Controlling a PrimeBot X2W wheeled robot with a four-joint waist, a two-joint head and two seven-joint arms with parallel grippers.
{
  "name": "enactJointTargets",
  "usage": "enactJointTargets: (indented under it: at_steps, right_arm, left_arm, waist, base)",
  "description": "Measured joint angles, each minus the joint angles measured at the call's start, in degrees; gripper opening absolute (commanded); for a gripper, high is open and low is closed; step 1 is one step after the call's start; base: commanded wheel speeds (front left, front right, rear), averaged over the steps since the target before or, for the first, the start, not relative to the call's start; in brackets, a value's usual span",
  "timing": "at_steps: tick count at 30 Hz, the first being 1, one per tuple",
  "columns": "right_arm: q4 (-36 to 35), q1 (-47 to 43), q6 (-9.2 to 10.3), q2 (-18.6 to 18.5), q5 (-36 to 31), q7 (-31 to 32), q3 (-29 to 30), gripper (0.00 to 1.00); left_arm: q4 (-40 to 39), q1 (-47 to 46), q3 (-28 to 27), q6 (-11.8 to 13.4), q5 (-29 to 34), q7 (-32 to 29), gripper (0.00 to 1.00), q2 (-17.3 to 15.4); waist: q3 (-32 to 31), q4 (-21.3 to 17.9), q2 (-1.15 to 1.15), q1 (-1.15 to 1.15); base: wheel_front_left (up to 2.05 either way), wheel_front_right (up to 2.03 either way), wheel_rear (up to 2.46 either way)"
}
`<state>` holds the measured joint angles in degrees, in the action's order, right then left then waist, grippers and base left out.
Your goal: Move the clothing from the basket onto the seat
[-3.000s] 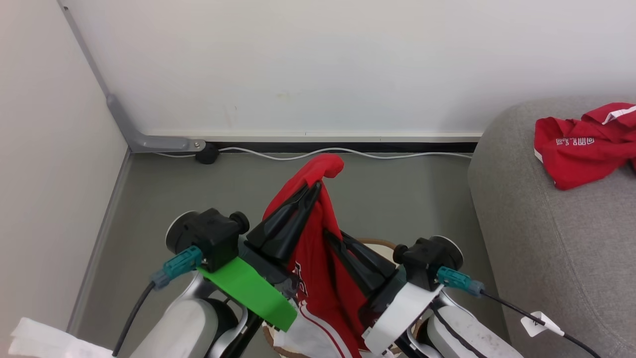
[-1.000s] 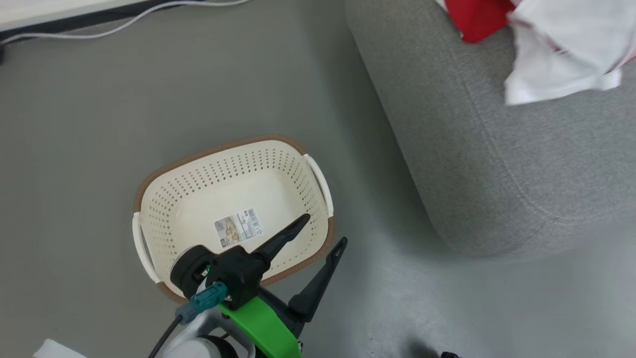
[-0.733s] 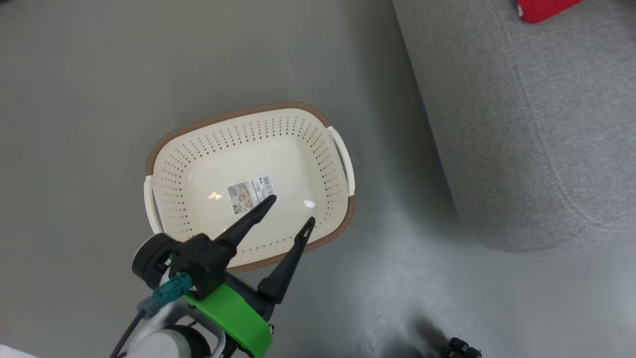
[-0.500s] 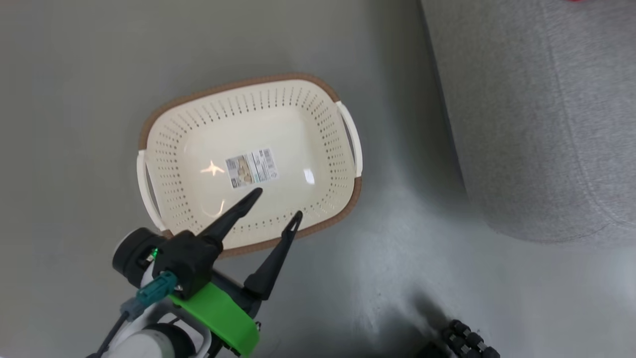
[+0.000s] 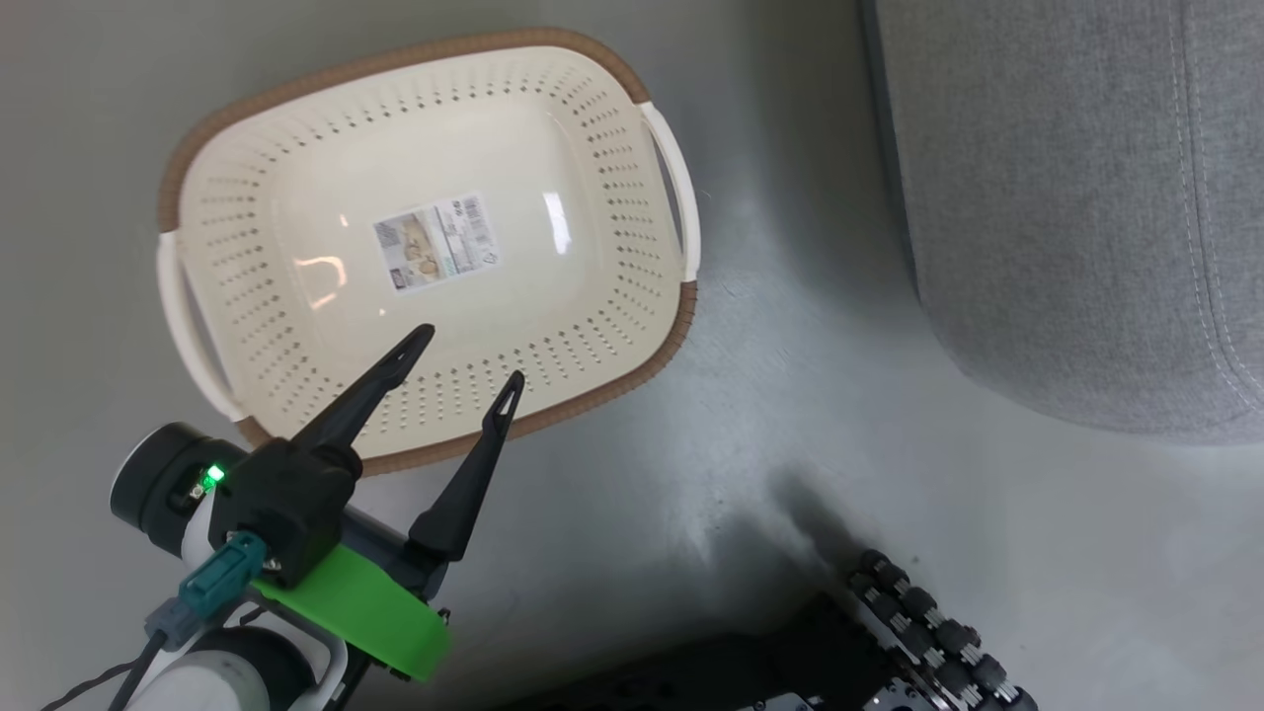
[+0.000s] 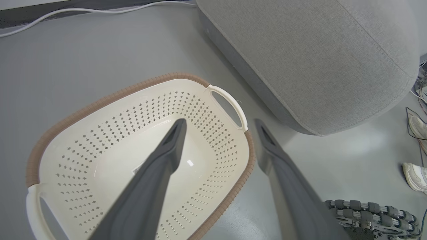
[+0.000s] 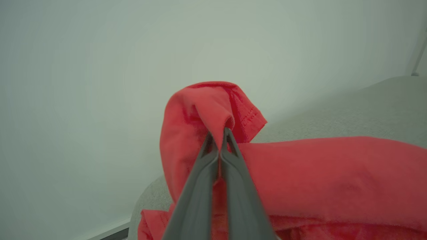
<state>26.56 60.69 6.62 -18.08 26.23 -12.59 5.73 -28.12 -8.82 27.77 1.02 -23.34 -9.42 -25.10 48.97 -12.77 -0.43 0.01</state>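
Note:
The cream basket (image 5: 612, 197) with its brown rim lies on the floor, holding nothing but a paper label (image 5: 436, 242). My left gripper (image 5: 469, 357) hangs open over the basket's near rim, nothing between its fingers. The left wrist view has the same basket (image 6: 100, 103) beneath the spread left gripper (image 6: 220, 122). The grey sofa (image 5: 1066, 197) stands to the right of the basket. My right gripper (image 7: 218, 133) is shut on a fold of red clothing (image 7: 300, 173), held up above the sofa (image 7: 367, 103) near a pale wall.
A white cable (image 6: 83, 11) runs along the wall base beyond the basket. My black base with a black-rollered wheel sits at the lower right. Two pale shoes (image 6: 415, 173) lie on the floor past the sofa's end.
The head camera has swung down, so the basket looks bigger and higher left. Three seconds ago both grippers held a red garment; now the left is open over the emptied basket.

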Motion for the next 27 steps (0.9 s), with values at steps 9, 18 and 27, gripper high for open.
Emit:
enactJointTargets:
  at_steps: [9, 18, 27]
  right_arm:
    - [3.3, 1.3, -1.56, 0.7, -2.9, -1.7, -2.8, 1.0]
    - [1.5, 0.2, -3.63, -1.6, -7.8, -2.1, -5.5, 1.0]
    - [-9.0, -6.7, -7.16, 0.1, -9.3, -2.1, -7.2, 1.0]
  left_arm:
    - [1.6, -2.2, -1.8, -0.7, -0.9, 2.9, 1.0, 0.4]
    - [5.6, -4.1, -4.1, -1.1, -3.8, 7.8, 1.0, 3.3]
    - [12.3, -4.1, -8.7, -0.4, -5.4, 14.4, 1.0, 6.1]
  waist:
    - [1.2, -4.2, 0.0, 0.0]
    - [-3.3, -5.3, 0.0, 0.0]
    - [-10.1, -4.8, 0.0, -0.01]
  base:
    - [0.0, 0.0, 0.0]
    - [0.0, 0.0, 0.0]
    - [0.0, 0.0, 0.0]
